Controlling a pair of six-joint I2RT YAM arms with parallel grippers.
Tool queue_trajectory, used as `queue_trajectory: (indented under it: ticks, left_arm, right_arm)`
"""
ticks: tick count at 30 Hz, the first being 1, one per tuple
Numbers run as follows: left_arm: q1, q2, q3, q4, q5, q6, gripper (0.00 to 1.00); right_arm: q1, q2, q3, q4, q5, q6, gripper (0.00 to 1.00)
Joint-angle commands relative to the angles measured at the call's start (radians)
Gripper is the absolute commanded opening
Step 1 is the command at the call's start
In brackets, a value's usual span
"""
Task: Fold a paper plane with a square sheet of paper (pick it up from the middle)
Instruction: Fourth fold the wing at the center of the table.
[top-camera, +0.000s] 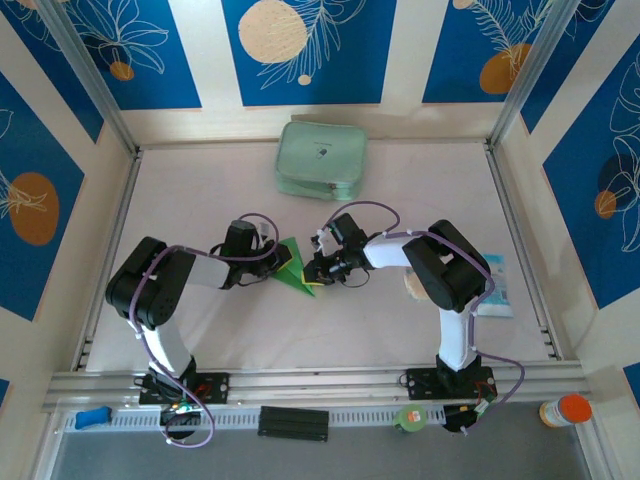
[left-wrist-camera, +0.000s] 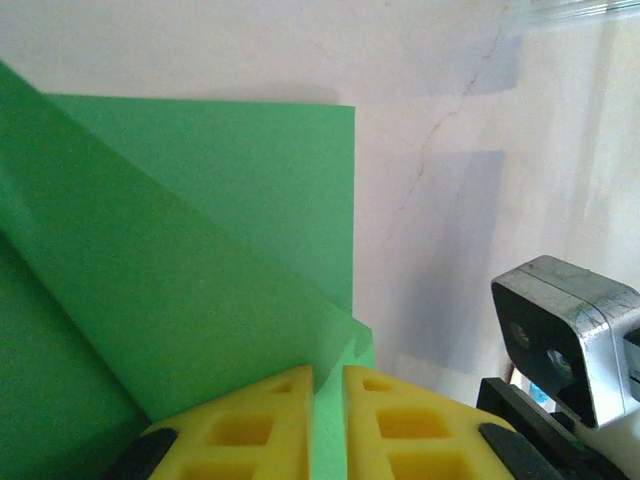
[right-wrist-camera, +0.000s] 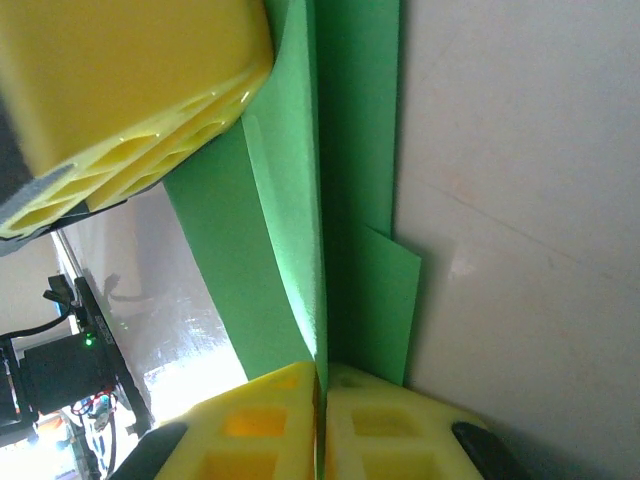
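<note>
White tabletop (top-camera: 420, 200) between blue-patterned walls (top-camera: 200, 60): the left gripper (top-camera: 281, 262) and right gripper (top-camera: 318, 268) meet nose to nose at mid-table, the left slightly open, the right clamped tight on the partly folded square sheet of paper (top-camera: 293, 268) between them. Its crease runs straight ahead from the right fingertips, so both arms look equally placed for the next fold. The mint pouch (top-camera: 320, 158) sits well beyond.

green paper (left-wrist-camera: 200, 250) cropped left and below, its folds indistinct from overhead
</note>
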Motion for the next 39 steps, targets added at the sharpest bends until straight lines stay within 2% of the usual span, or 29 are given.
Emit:
queue_trajectory:
  ticks: [1, 10, 20, 31, 39]
  left_arm:
    - [0.011, 0.023, 0.013, 0.014, 0.016, 0.018, 0.16]
    - [0.013, 0.029, 0.015, 0.003, 0.021, 0.026, 0.16]
    - [0.016, 0.035, 0.003, -0.019, 0.013, 0.031, 0.16]
    - [0.016, 0.039, -0.010, -0.006, 0.012, 0.025, 0.16]
    - [0.016, 0.043, -0.014, 0.009, 0.016, 0.019, 0.16]
  right_arm:
    - [0.007, 0.097, -0.041, -0.134, 0.162, -0.035, 0.11]
    - [0.009, 0.085, -0.042, -0.127, 0.148, -0.040, 0.12]
    - [0.000, -0.052, -0.052, -0.080, 0.036, -0.016, 0.21]
    - [-0.002, -0.095, -0.040, -0.150, -0.012, -0.013, 0.21]
    - [0.001, -0.074, -0.036, -0.164, -0.023, -0.011, 0.16]
